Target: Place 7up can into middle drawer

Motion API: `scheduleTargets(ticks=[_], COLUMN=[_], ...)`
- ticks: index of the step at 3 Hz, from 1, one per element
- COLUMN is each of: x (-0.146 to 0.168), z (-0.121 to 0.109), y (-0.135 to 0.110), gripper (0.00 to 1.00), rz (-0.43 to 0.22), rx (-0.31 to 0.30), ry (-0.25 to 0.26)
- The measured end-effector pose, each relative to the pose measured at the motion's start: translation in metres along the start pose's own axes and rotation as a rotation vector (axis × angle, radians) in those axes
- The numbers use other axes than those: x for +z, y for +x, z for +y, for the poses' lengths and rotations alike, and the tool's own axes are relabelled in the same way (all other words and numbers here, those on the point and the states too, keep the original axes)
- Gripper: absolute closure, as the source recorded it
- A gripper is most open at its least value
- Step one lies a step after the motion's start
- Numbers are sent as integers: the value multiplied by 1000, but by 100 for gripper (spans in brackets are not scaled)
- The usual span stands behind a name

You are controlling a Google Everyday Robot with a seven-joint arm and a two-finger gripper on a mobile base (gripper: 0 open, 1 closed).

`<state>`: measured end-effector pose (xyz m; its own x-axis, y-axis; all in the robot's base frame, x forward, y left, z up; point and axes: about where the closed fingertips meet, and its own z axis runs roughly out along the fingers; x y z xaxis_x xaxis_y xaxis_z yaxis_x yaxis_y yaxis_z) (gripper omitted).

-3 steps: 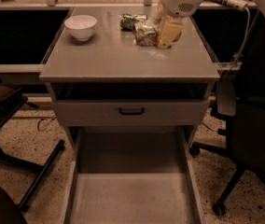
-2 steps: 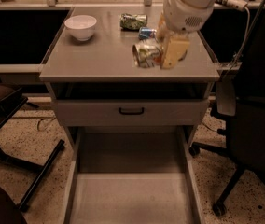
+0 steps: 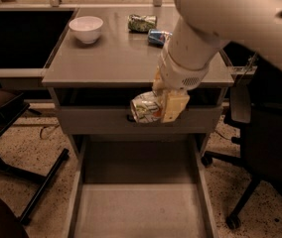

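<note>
Speckled floor (image 3: pixel 12 148) spreads below the tabletop (image 3: pixel 111 58), a grey slab topping a drawer cabinet. A bulky white arm (image 3: pixel 230 14) comes in over the tabletop's right-hand corner and reaches down across its front edge. Below and in front of the tabletop, the middle drawer (image 3: pixel 141 207) is pulled wide open, showing a flat pale floor and low side walls. A dark office chair (image 3: pixel 270 148) stands to the right of the tabletop. Just under the tabletop's front edge is a closed grey drawer front (image 3: pixel 91 120).

On the tabletop, a white bowl (image 3: pixel 86 29) sits at the back left, a dark green mottled can (image 3: pixel 142 23) lies at the back centre, and a blue can (image 3: pixel 157 36) lies just in front and to the right of it.

The claw (image 3: pixel 162 105) hangs below the tabletop's front edge, pinching the 7up can (image 3: pixel 146 108) with pale yellow fingers (image 3: pixel 175 105). The can is silvery-white with green markings and is held sideways, in the air before the drawer front and above the open drawer.

A moment earlier the claw held this can over the front right part of the tabletop; it has since come forward past the edge and lower. Bowl and other cans have not moved.
</note>
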<state>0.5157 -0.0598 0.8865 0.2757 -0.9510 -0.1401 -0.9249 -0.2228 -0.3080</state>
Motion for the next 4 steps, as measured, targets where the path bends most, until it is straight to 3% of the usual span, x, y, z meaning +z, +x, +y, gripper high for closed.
scheduleTargets(ticks=[1, 2, 3, 4], x=[11, 10, 26, 76], z=[-10, -10, -5, 21], y=[-7, -7, 4, 29], gripper=[100, 100, 100, 100], rz=[-18, -18, -18, -17], rx=[-7, -7, 49, 141], ry=[51, 53, 38, 3])
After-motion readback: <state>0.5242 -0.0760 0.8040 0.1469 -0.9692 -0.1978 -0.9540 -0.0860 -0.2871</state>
